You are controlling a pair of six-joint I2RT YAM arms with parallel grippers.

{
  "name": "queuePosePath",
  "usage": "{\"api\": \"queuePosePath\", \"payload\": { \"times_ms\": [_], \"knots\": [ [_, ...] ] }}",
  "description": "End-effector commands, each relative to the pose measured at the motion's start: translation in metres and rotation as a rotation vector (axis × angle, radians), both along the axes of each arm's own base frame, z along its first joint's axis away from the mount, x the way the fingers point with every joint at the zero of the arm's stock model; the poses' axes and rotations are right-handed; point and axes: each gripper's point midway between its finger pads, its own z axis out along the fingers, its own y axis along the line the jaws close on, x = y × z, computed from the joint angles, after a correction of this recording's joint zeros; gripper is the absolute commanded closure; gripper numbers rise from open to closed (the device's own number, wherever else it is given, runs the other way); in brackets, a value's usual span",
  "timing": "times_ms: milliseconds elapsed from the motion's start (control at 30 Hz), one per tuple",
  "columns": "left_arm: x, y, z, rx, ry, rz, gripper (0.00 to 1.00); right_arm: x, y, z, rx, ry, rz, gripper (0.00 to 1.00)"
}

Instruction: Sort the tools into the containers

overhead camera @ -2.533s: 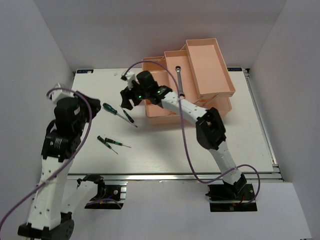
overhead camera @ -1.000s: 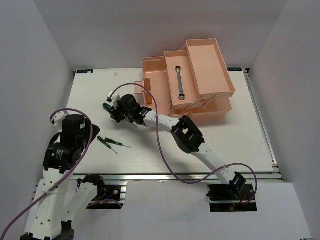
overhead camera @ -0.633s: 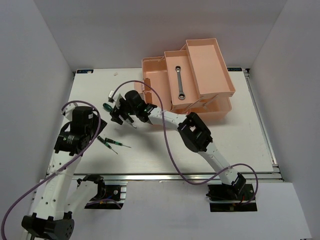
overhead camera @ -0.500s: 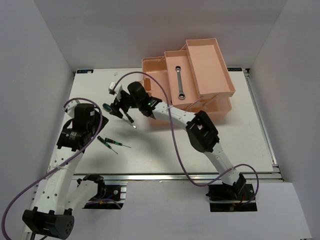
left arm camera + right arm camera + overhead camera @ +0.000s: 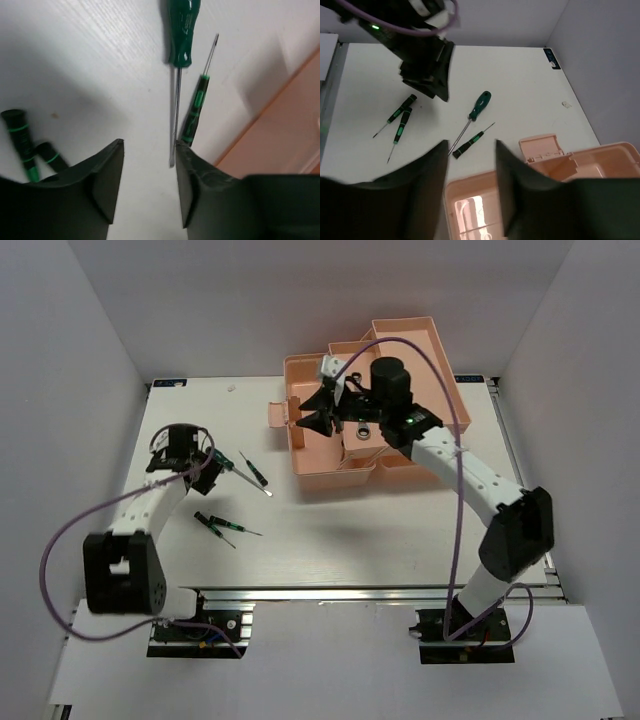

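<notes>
Four green-black screwdrivers lie on the white table. The large one [image 5: 228, 464] [image 5: 180, 30] and a small one [image 5: 257, 471] [image 5: 195, 107] lie left of the salmon-pink toolbox [image 5: 325, 468]. Two more [image 5: 215, 526] [image 5: 22, 150] lie nearer the front. My left gripper [image 5: 205, 476] [image 5: 149, 150] is open and empty, low over the table beside the large screwdriver's handle. My right gripper [image 5: 313, 418] [image 5: 470, 147] is open and empty, raised over the toolbox's left compartment [image 5: 485, 200]. The wrench is mostly hidden under the right arm.
The toolbox's stepped upper trays [image 5: 430, 350] stand open at the back right, its lid flap [image 5: 283, 412] [image 5: 542, 147] sticking out to the left. Purple cables loop off both arms. White walls close in the table on three sides.
My right gripper has left the screwdrivers and swung right and up over the toolbox, empty. My left arm has reached forward and lowered to the large screwdriver. All four screwdrivers stay on the table.
</notes>
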Motion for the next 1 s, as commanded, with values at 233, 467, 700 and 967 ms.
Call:
{"api": "queuePosePath", "payload": {
  "times_ms": [233, 467, 700, 967],
  "knots": [
    [0.113, -0.001, -0.034, 0.028, 0.036, -0.061, 0.32, -0.029, -0.074, 0.020, 0.014, -0.087, -0.035, 0.35],
    [0.126, 0.020, -0.070, 0.151, 0.267, -0.067, 0.33, -0.016, -0.106, 0.013, 0.044, -0.035, -0.150, 0.35],
    [0.107, 0.022, -0.097, 0.177, 0.399, -0.120, 0.38, -0.003, -0.126, 0.012, 0.064, -0.013, -0.231, 0.36],
    [0.084, 0.015, -0.108, 0.156, 0.459, -0.204, 0.81, -0.001, -0.128, 0.014, 0.075, 0.001, -0.243, 0.36]
  ]
}}
